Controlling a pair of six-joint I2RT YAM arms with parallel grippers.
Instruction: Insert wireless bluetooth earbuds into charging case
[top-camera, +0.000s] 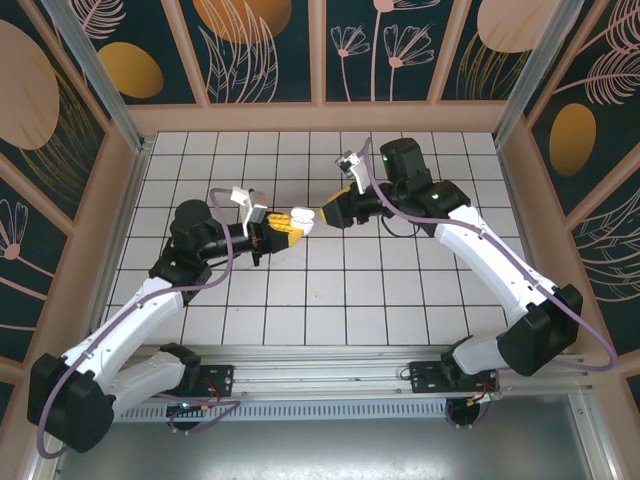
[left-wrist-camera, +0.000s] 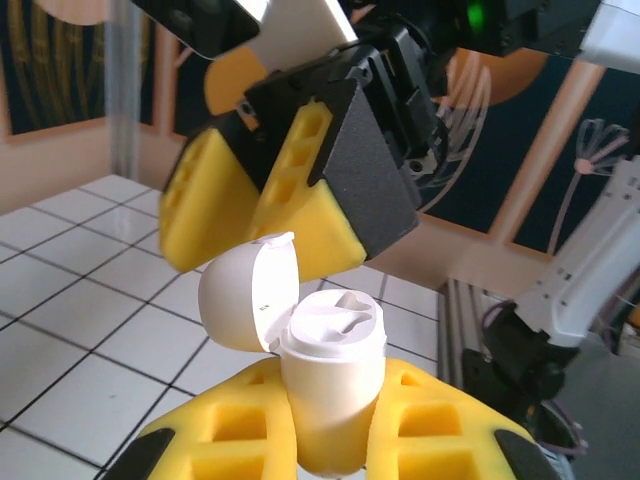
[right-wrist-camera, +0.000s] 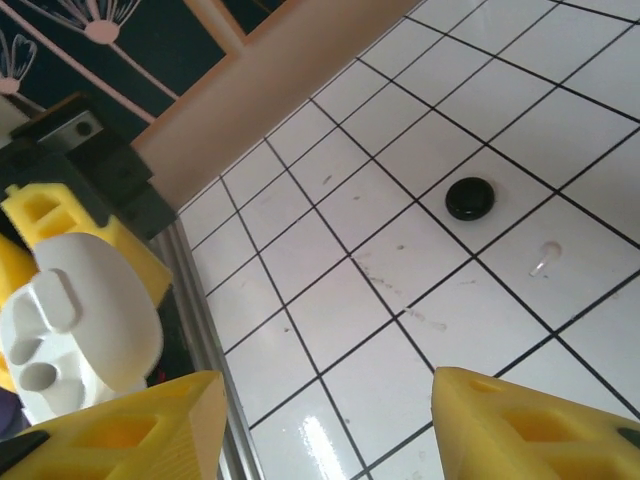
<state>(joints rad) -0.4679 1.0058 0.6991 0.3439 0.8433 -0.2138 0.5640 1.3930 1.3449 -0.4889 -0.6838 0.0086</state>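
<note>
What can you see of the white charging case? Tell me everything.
The white charging case is a small, glossy, rounded plastic capsule. It stands upright, pinched between the yellow pads of the left claw. Its domed lid is hinged open to one side, baring a top face with moulded recesses. What sits in them is unclear. The open right claw hangs close above the lid; contact cannot be judged.

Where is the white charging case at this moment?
In the left wrist view the white charging case, lid open, sits clamped in the left gripper, close in front of the right gripper, over the middle of the tiled table.
</note>
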